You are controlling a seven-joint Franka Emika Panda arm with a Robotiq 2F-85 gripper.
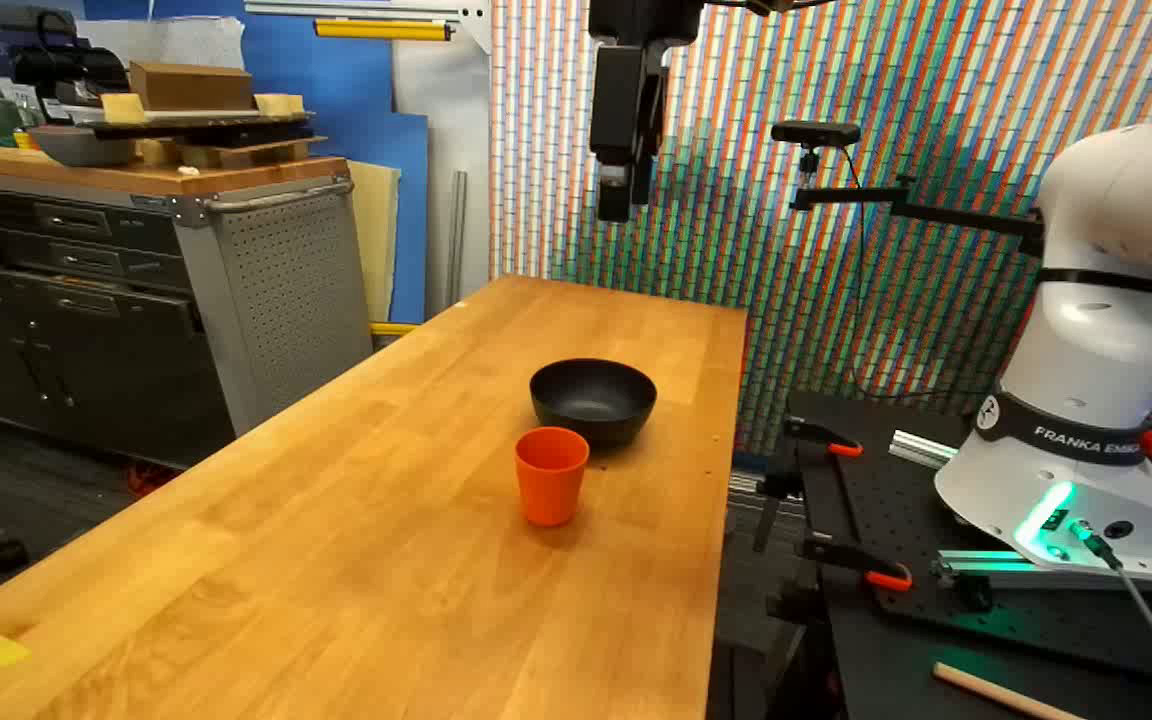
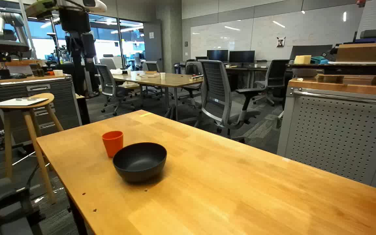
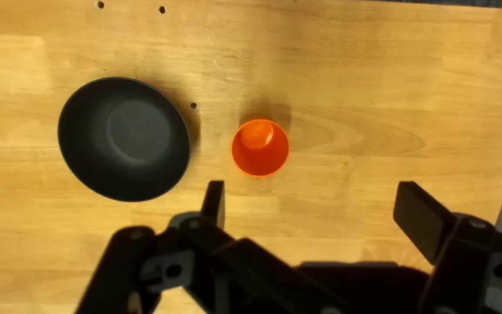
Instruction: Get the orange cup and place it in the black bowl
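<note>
One orange cup [image 3: 260, 150] (upright), black bowl [image 3: 124, 139] beside; gripper [image 3: 313, 198] overhead, spread

Cup [image 3: 260, 148] and bowl [image 3: 124, 139] shared by all views
From opposite ends the desk [image 1: 386, 560] is overlooked in both exterior views; from above, nearer, in the wrist view.

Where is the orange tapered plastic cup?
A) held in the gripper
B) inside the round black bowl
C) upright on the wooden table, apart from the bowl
C: the orange cup stands upright, with wooden table between it and the black bowl in the wrist view.
</note>
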